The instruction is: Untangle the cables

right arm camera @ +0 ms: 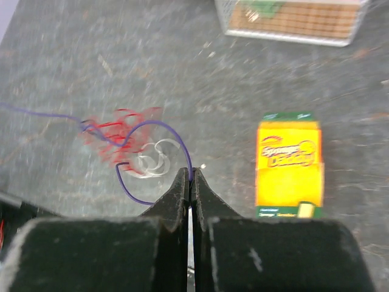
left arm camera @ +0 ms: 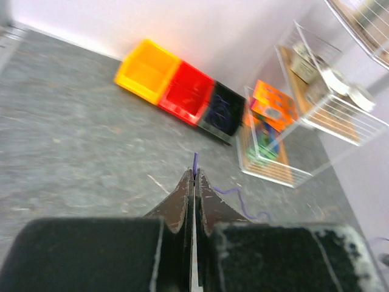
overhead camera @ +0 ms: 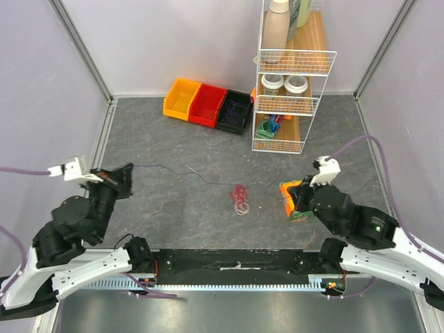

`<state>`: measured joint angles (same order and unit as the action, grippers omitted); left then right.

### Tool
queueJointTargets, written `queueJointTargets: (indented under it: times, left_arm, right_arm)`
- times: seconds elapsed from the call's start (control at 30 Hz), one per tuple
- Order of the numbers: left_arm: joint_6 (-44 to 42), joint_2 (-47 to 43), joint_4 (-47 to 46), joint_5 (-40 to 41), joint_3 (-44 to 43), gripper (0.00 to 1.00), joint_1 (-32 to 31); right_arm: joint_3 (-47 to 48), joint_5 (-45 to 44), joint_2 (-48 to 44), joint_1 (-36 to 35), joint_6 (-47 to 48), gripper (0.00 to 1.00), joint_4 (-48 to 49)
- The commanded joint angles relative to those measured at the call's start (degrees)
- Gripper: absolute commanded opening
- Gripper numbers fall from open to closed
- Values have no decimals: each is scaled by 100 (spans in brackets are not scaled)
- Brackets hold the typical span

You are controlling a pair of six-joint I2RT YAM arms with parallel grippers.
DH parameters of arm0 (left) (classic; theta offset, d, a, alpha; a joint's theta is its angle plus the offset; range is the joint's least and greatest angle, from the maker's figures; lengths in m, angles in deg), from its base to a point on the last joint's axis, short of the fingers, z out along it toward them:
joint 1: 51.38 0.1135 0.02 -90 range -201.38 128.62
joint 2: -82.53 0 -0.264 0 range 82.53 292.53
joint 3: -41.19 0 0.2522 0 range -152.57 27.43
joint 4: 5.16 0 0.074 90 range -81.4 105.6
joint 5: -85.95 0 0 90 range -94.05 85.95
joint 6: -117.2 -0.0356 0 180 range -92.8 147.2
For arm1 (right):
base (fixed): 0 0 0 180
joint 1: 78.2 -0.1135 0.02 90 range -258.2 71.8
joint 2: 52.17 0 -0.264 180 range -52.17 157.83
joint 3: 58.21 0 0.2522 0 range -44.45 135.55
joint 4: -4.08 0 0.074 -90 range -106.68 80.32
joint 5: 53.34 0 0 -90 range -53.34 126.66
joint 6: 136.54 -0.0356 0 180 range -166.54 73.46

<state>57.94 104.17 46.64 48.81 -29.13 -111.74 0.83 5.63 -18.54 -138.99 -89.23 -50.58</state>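
A dark blue cable (overhead camera: 177, 169) runs across the table from my left gripper (overhead camera: 129, 176) to a small tangle of red cable (overhead camera: 238, 191) and white cable (overhead camera: 242, 207) at the centre. In the left wrist view my left gripper (left arm camera: 195, 175) is shut on the blue cable's end (left arm camera: 195, 160), which trails off to the right. In the right wrist view my right gripper (right arm camera: 191, 174) is shut on a loop of the blue cable (right arm camera: 159, 125) just right of the red cable (right arm camera: 115, 131) and the white cable (right arm camera: 155, 159). In the top view my right gripper (overhead camera: 288, 201) is beside the tangle's right.
A yellow sponge box (right arm camera: 289, 161) lies right of my right gripper and also shows in the top view (overhead camera: 297, 208). Yellow (overhead camera: 182, 97), red (overhead camera: 208, 104) and black (overhead camera: 234, 111) bins stand at the back. A white wire rack (overhead camera: 286, 104) stands at the back right.
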Motion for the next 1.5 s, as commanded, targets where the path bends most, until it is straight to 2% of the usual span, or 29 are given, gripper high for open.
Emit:
queueJointTargets:
  times: [0.0,0.23,0.53,0.73,0.93,1.1,1.3,1.37,1.47]
  left_arm:
    - [-543,-230,1046,1480,-566,2,-11]
    - [-1035,-907,1205,2060,-787,2,-11]
    - [-1781,-1198,1135,2746,-962,2,-99]
    - [-1888,-1330,1118,2792,-980,2,-196]
    - [-1932,-962,872,2423,-840,2,-222]
    - [-1861,-312,845,1729,-717,2,-231]
    - [-1159,831,1030,218,-532,2,-231]
    - [-1114,1034,619,-544,-349,2,-231]
    - [-1430,1017,-540,-2082,126,1,-231]
  right_arm:
    - [543,-1519,-583,-20,-257,0,-857]
    - [754,-2425,-1332,-20,-362,0,-1262]
    - [1062,-3286,-1130,-20,-441,0,-1639]
    - [1027,-3314,-1130,-20,-450,0,-1553]
    - [632,-2427,-718,-20,191,0,-595]
    - [544,-1724,-24,-29,621,0,-77]
    - [403,365,1232,-20,1149,0,1073]
    - [429,1226,1794,-29,1272,0,1513]
    - [447,2212,2454,-20,1194,0,2260]
